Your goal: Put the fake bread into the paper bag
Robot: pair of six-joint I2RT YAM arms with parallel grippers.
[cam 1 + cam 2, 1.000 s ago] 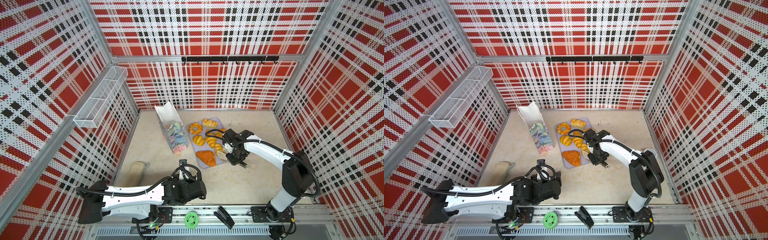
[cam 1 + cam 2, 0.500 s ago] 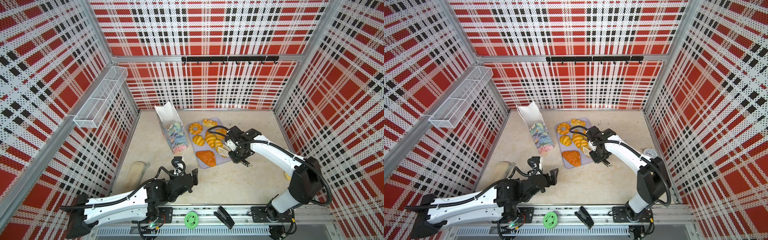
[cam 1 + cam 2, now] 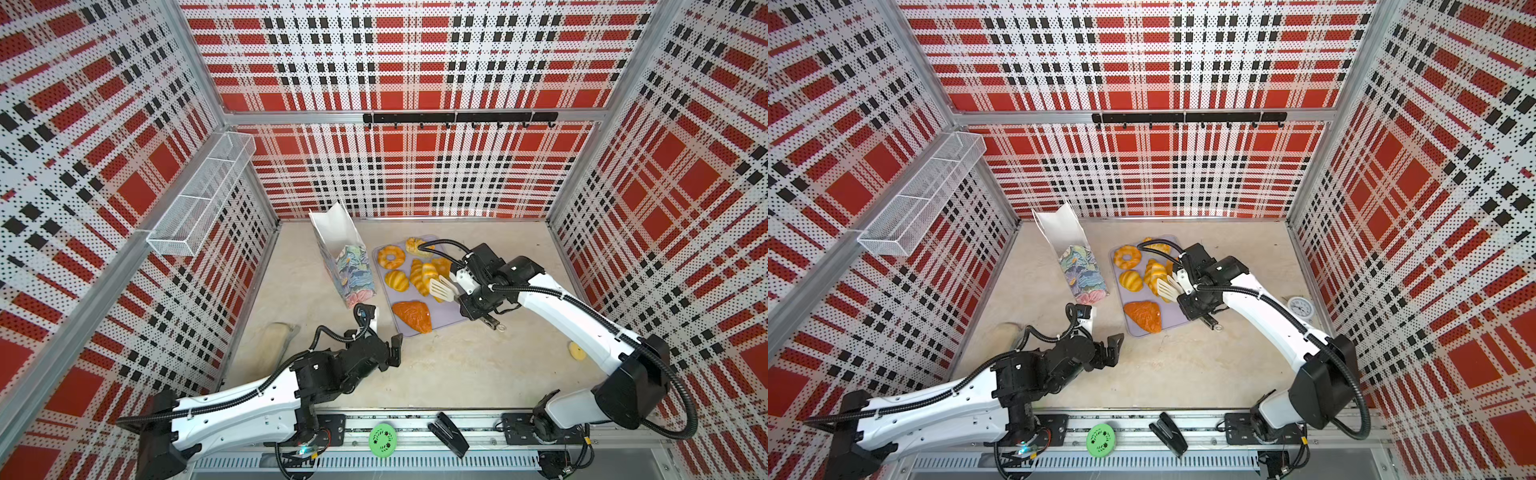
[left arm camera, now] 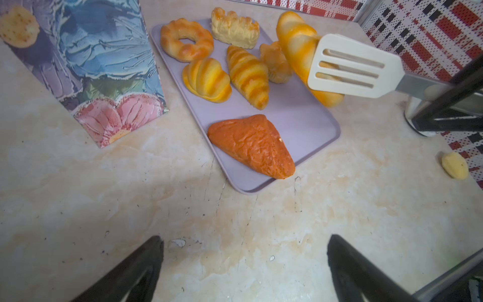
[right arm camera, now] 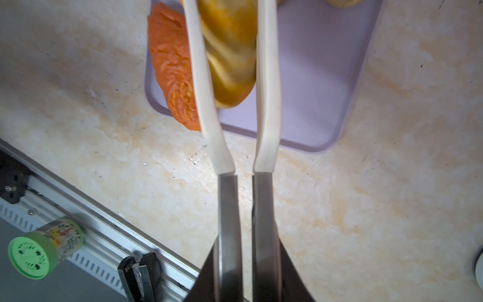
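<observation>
Golden striped loaf (image 4: 295, 41) clamped in cream-tipped tongs (image 4: 352, 65) above the lilac tray (image 4: 308, 117).
The tongs' steel arms are squeezed together by the right gripper (image 5: 243, 272), while the left gripper (image 4: 245, 266) is held wide apart over the table (image 4: 235, 222). The other fake bread (image 4: 248, 75) is laid on the tray, just beside the standing paper bag (image 3: 345, 257).

We are seeing a pale marbled bench (image 3: 457, 370) carrying the paper bag (image 3: 349, 266), which is standing, and a lilac tray (image 3: 451, 313) lying just beside it. A beige lump (image 3: 272, 345) is lying by the left wall; a yellow piece (image 3: 577, 351) and a white clock (image 3: 1300, 308) are sitting near the right.
</observation>
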